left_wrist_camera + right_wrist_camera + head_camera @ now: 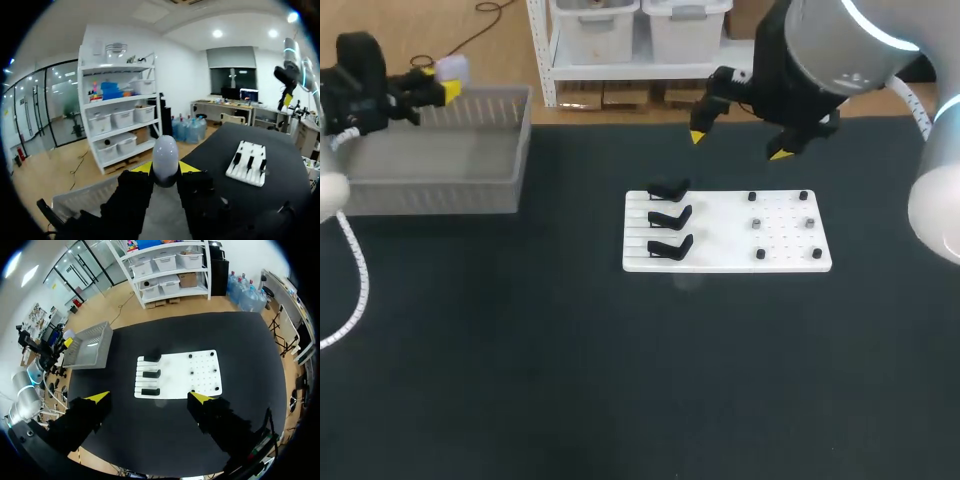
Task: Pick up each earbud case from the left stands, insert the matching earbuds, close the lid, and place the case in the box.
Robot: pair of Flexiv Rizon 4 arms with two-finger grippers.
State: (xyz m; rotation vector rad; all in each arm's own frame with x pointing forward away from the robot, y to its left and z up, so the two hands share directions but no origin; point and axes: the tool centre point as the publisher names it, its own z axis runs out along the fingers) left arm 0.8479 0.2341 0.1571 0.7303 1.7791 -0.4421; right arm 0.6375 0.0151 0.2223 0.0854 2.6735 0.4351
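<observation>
My left gripper [438, 88] is shut on a white earbud case [451, 68], lid closed, held over the middle of the back edge of the grey box [430, 185]. In the left wrist view the case [165, 159] sits between the yellow tips of that gripper [165, 169]. My right gripper [740, 143] hangs open and empty high above the far edge of the white board [720, 262]. Three black stands [670, 216] on the board's left side are bare. From the right wrist the board [175, 382] lies ahead of the open gripper [150, 397].
Small dark pegs and a few grey pieces [757, 223] dot the board's right half. The grey box [92, 347] stands at the table's far left. Black tabletop [620, 380] stretches in front of the board.
</observation>
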